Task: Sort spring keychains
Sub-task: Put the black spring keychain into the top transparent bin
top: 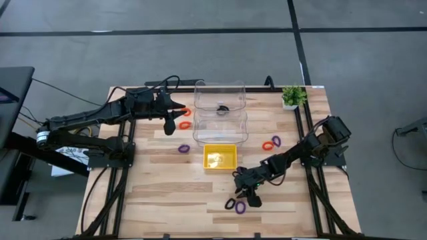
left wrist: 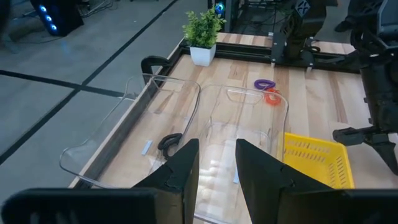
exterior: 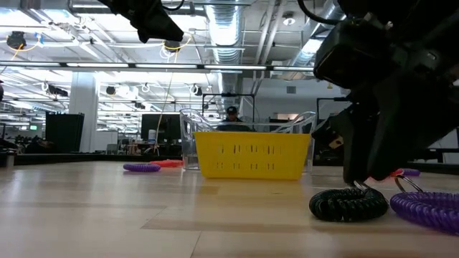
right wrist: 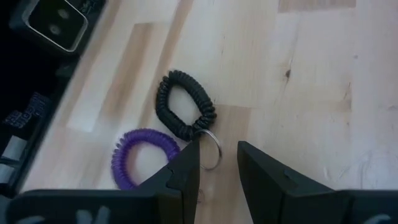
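My right gripper (right wrist: 217, 149) is open and low over the table's near side (top: 252, 197). Its fingertips stand on either side of the metal ring (right wrist: 212, 151) of a black spring keychain (right wrist: 183, 104); whether they touch it I cannot tell. A purple keychain (right wrist: 138, 155) lies flat beside the black one. My left gripper (left wrist: 217, 152) is open, holds nothing, and hangs high over the table's far left (top: 169, 127), beside two orange keychains (top: 185, 119). Another black keychain (left wrist: 169, 142) lies in the far clear bin (top: 220, 99).
A second clear bin (top: 220, 128) and the yellow tray (top: 220, 157) sit in a row at the table's middle. A purple keychain (top: 183, 149) lies left of the tray; an orange (top: 268, 145) and a purple one (top: 276, 141) lie to its right. A potted plant (top: 292, 97) stands at the far right corner.
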{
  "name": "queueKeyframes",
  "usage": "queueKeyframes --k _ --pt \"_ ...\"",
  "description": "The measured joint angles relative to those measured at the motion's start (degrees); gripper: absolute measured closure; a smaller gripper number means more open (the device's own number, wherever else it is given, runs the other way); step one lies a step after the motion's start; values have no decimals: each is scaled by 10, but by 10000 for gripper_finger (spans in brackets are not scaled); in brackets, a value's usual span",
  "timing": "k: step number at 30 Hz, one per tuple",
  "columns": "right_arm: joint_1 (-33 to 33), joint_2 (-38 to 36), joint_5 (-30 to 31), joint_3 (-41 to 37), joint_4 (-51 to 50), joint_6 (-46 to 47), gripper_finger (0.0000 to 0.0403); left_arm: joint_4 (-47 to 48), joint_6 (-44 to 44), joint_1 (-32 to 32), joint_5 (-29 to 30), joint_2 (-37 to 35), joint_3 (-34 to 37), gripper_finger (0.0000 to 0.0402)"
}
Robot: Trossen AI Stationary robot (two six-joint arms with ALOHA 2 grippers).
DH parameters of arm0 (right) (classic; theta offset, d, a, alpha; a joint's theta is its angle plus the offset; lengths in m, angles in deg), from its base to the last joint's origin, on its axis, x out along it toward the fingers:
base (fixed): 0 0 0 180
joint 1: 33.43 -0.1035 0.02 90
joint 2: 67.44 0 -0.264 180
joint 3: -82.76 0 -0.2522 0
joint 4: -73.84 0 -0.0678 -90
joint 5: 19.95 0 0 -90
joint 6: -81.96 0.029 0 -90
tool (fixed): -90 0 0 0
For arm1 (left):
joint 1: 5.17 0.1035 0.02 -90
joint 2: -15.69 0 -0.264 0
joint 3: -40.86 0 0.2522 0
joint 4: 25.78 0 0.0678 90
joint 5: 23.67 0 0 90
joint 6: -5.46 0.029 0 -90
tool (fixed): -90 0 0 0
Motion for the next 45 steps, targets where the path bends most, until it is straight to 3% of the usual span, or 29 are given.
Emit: queueKeyframes --k 15,24,27,39,45 --pt "-4 54 1 39 12 1 310 0 0 0 0 0 0 298" --pt "-1 48 -13 41 3 7 388 0 7 0 0 0 0 298" --pt "-3 41 -33 43 -1 28 395 0 15 0 0 0 0 298" --pt "-3 -59 -31 47 -72 52 400 0 -2 0 0 0 0 298" --pt "-2 -142 11 47 -139 51 401 -6 -13 0 0 0 0 298"
